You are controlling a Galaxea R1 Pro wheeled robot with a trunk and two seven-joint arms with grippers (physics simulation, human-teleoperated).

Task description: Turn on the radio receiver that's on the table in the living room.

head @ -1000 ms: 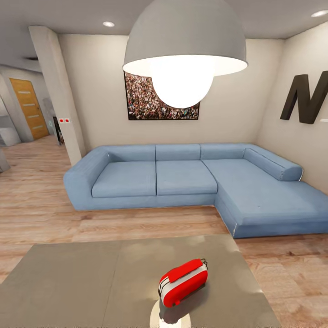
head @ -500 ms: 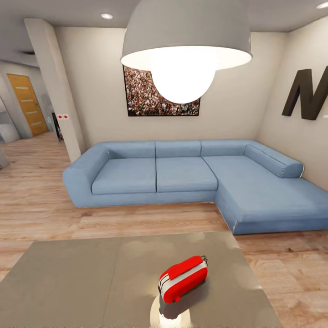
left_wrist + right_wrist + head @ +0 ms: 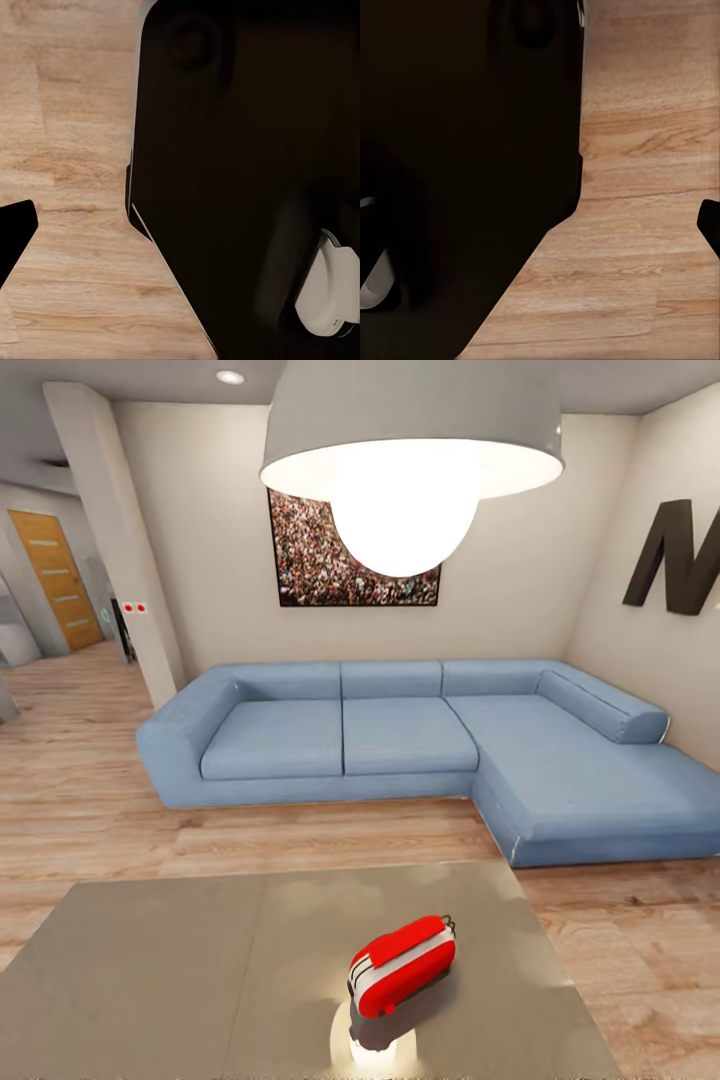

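Although the robot had reached the living room (image 3: 90, 800), the real work of the task looked untouched: no arm reached over the bench (image 3: 150, 980) in the head view, and nothing touched the radio receiver (image 3: 401, 966). By my reading, the approach was done or nearly so, while bringing a claw to the radio and working its switch was all left to do. Whether the radio was already on could not be told; no light or indicator was legible on it.

The radio stood on the glossy grey bench top, right of the centre seam and nearer the far edge, on the sofa side, with a bright lamp reflection on the surface just below it. Beyond the bench lay the wood floor (image 3: 80, 830), then the blue L-shaped sofa (image 3: 400, 735) against the beige wall, with the crowd picture (image 3: 350, 550) above it and the dome pendant lamp (image 3: 410, 450) hanging in front.

The radio's long axis ran diagonally across the bench, from its nearer left end to its farther right end. The nearer end, banded in white, faced toward the camera and slightly left; the thin dark wire handle showed at the far right end. Its dial and grille were not clearly legible.

Each wrist view looked down at wood floor beside a dark body of the robot, with a dark tip at the edge of the frame; how wide either claw stood, I cannot tell.
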